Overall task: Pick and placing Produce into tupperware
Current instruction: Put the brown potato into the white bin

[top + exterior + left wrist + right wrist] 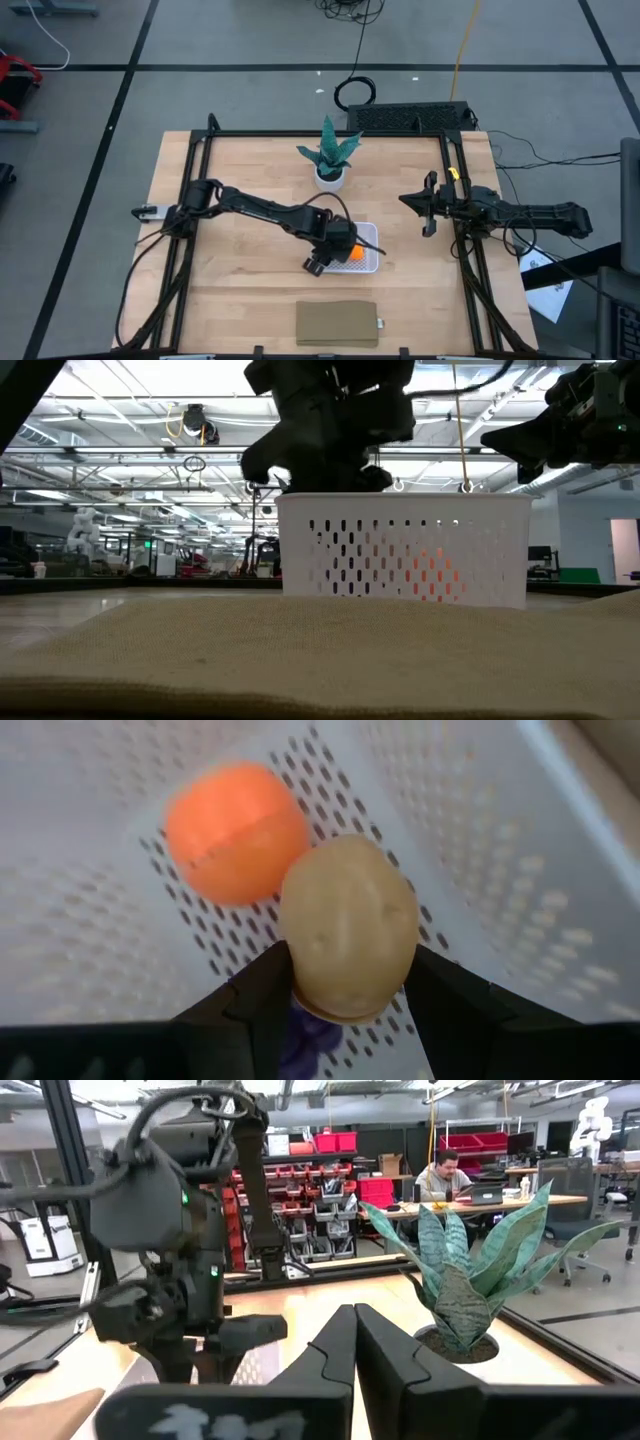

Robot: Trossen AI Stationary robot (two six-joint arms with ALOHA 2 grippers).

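My left gripper [335, 250] reaches down into the white tupperware [372, 263] and is shut on the tan-orange piece [348, 928]. The round orange ball [236, 830] lies on the dotted bottom of the tupperware, right beside the tan piece. A bit of the dark purple lump [305, 1032] shows under the tan piece, between the fingers. In the low view the orange ball [435, 570] glows through the tupperware's slotted wall [400, 555]. My right gripper [428, 210] hovers shut near the table's right edge, holding nothing. My left gripper pinches the tan-orange piece by its two sides [300, 970], near its lower end, between both fingers [262, 1005]. The fingers come from above, pointing down into the tupperware. The piece stands out past the fingertips, over the dotted bottom and next to the orange ball.
A green spiky plant in a white pot [330, 160] stands at the far middle of the table. A flat tan-brown pad [337, 323] lies at the near edge, in front of the tupperware. Black frame rails [455, 200] run along the table's sides. A person sits in the room [445, 1180] beyond.
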